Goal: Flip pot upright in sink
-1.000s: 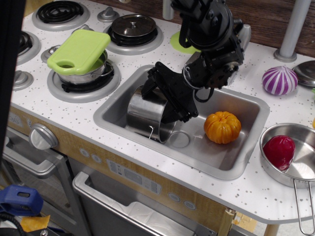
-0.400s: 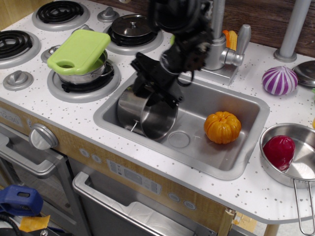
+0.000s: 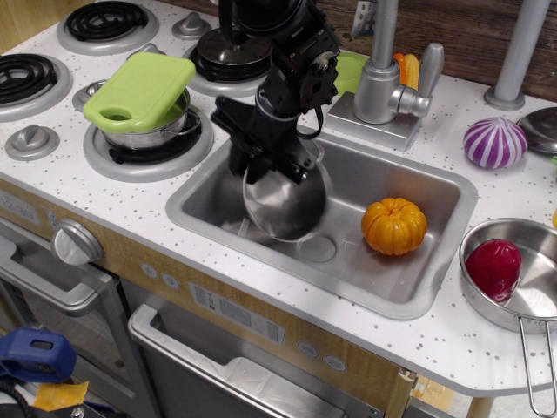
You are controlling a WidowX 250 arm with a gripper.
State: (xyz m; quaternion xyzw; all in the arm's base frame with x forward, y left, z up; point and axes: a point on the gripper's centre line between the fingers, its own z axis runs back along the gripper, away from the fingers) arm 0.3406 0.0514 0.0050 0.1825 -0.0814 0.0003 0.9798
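Note:
The shiny steel pot [image 3: 284, 198] is in the left half of the grey sink [image 3: 396, 283]. It is tilted on its edge, with its open mouth facing the front and right. My black gripper [image 3: 264, 155] is above the pot's upper left rim and is shut on that rim. The arm reaches down from the back, over the left part of the basin. The pot's wire handles are hard to make out. An orange pumpkin [image 3: 394, 225] sits in the right half of the sink, apart from the pot.
A green cutting board [image 3: 139, 90] lies on a pot on the left burner. The faucet [image 3: 383, 78] stands behind the sink. A steel pan with a red ball [image 3: 494, 266] is at the right. A purple striped onion [image 3: 494, 142] lies behind it.
My wrist has turned, with the arm barely shifting, with the pot in its grip. The pot has turned from lying on its side to tilted, its mouth now toward the front.

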